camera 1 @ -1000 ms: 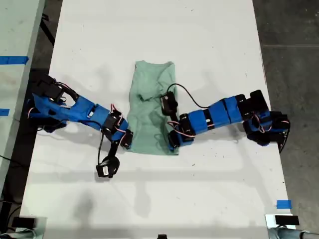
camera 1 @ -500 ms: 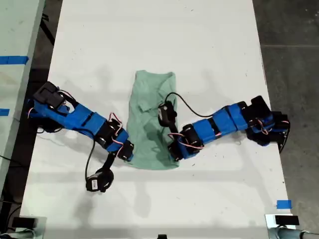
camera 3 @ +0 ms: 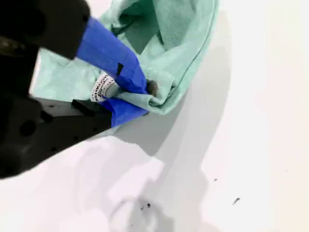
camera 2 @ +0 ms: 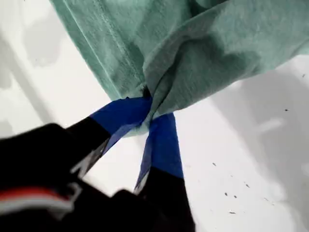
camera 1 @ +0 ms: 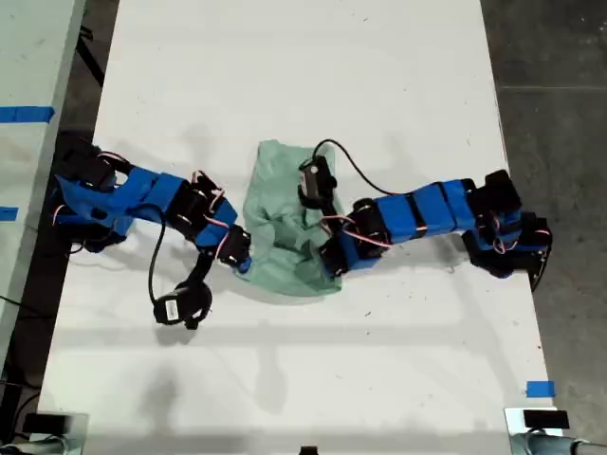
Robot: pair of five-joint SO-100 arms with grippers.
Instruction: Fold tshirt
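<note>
Clenched on cloth, my first claw has both blue-taped jaws pressed together on a gathered pinch of the tshirt, beside a stitched hem, and my second claw is likewise closed tight on a bunched corner of the tshirt, the fabric rolled up between its jaws. Around them, the white counter fills most of the exterior view, with dark floor along the exterior view's right and a paler surface at the exterior view's left. Two blue arms lie across the counter: one arm reaches in from the exterior view's left and another arm reaches in from the exterior view's right, their ends meeting the near part of the garment from opposite sides; the wrist views do not settle which arm is which. Between them, near the middle of the counter, sits the pale mint-green tshirt, folded into a narrow strip whose far end lies flat while its near half is rumpled and lifted into creases, drawn toward both arm ends. A black cable loops from the arm on the exterior view's right over the far edge of the cloth. A small piece of blue tape is stuck on the counter at the exterior view's near right corner. Tiny dark specks dot the bare white surface close to my second claw.
</note>
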